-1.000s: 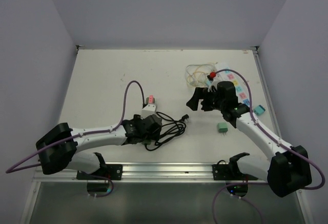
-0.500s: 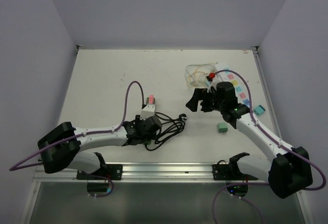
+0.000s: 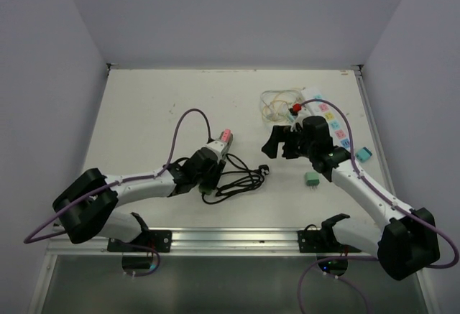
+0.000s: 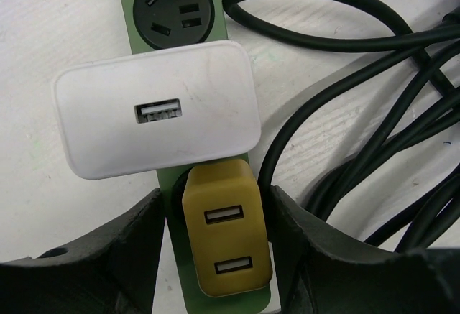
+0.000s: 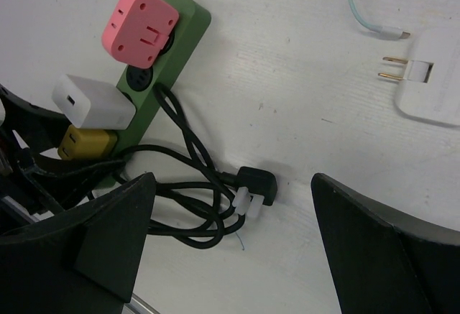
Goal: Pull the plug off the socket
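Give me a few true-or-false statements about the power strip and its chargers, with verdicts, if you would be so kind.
1. The yellow charger has two USB ports. True.
2. The white charger lies unplugged on the table. False: it sits on the green power strip, next to the yellow charger.
3. The right gripper is open and holds nothing. True.
4. The pink adapter sits between the two chargers. False: it is at the strip's end, past an empty socket.
5. The left gripper straddles the yellow charger. True.
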Motion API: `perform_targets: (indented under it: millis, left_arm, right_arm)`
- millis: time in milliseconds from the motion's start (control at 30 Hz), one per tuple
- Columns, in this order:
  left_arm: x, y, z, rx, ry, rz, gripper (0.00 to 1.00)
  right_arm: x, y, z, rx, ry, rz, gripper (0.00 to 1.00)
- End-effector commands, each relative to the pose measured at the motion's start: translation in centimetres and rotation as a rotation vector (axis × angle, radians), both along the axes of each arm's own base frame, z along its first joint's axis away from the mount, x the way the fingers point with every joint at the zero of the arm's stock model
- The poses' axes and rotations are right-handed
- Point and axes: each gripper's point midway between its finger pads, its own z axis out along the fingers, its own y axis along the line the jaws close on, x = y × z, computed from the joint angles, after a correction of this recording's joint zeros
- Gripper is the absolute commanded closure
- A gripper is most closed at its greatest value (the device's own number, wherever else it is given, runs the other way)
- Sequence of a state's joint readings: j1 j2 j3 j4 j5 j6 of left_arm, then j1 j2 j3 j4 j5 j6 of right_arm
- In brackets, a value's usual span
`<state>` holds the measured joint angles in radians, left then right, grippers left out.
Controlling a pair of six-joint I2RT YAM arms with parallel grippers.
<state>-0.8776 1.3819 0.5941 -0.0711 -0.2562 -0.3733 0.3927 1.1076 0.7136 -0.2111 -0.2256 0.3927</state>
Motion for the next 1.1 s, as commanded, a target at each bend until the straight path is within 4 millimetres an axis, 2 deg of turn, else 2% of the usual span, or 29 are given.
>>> perform_targets:
  millis: [0,33,133,233,400,633,767,867,1067]
  left_arm:
    - [4.1,-3.5,3.0,-0.138,-0.14,-0.121,0.52]
    - [4.0,-3.6,3.3,-0.151,-0.14,-0.121,0.38]
    - [3.4,-3.9,4.0,-0.204,-0.128,-0.123,0.18]
    - [2.5,-3.8,4.7,-0.252,-0.122,-0.118,0.1]
    - [1.3,-2.1,5.7,-0.299,-0.144,-0.066,0.1]
    - [0.0,0.7,4.8,-0.305,-0.146,0.067,0.16]
    - [-1.9,0.7,3.1,-0.281,-0.124,0.067,0.16]
    - [-2.5,0.9,2.4,-0.269,-0.117,0.082,0.18]
    - [-1.9,1.7,2.2,-0.237,-0.14,0.134,0.26]
  right_arm:
    - [0.0,-0.1,1.1,-0.008,-0.04,0.001,0.07]
    - [0.0,-0.1,1.1,-0.012,-0.042,0.003,0.07]
    - [-0.1,0.2,1.0,-0.014,-0.043,0.012,0.07]
    - [-0.3,0.8,0.7,-0.013,-0.037,0.028,0.07]
    - [-0.4,2.1,0.5,-0.032,-0.034,0.053,0.07]
    - [-1.0,4.4,0.6,-0.037,-0.038,0.096,0.07]
    - [-1.4,5.8,0.7,-0.017,-0.036,0.108,0.08]
    - [-1.6,7.1,1.1,-0.029,-0.049,0.12,0.08]
    - [-2.1,9.2,1.0,-0.029,-0.047,0.144,0.09]
